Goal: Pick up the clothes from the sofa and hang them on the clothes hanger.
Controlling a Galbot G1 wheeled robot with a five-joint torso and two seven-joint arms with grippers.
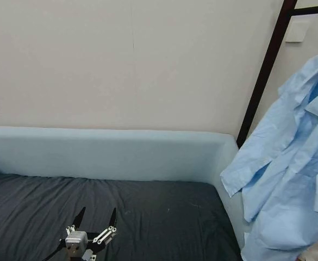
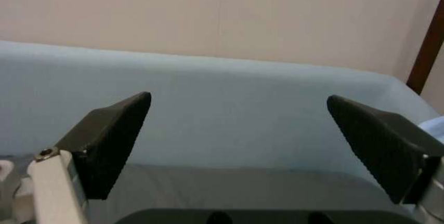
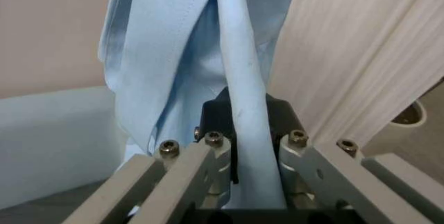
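Observation:
A light blue shirt (image 1: pixel 289 163) hangs at the right beside a dark clothes rack (image 1: pixel 265 70), draping past the sofa's end. In the right wrist view a long fold of the shirt (image 3: pixel 239 63) runs down between the fingers of my right gripper (image 3: pixel 246 125), which is shut on it. My left gripper (image 1: pixel 98 213) hovers low over the dark sofa seat (image 1: pixel 164 217) at the front left, open with nothing between its fingers (image 2: pixel 111 141). It faces the pale blue backrest (image 2: pixel 229 109).
The sofa's pale blue backrest (image 1: pixel 104 152) and right armrest (image 1: pixel 226 163) border the dark seat. A beige wall rises behind, with a white plate (image 1: pixel 297 30) beside the rack. A white ribbed panel (image 3: pixel 361 52) stands close to the right gripper.

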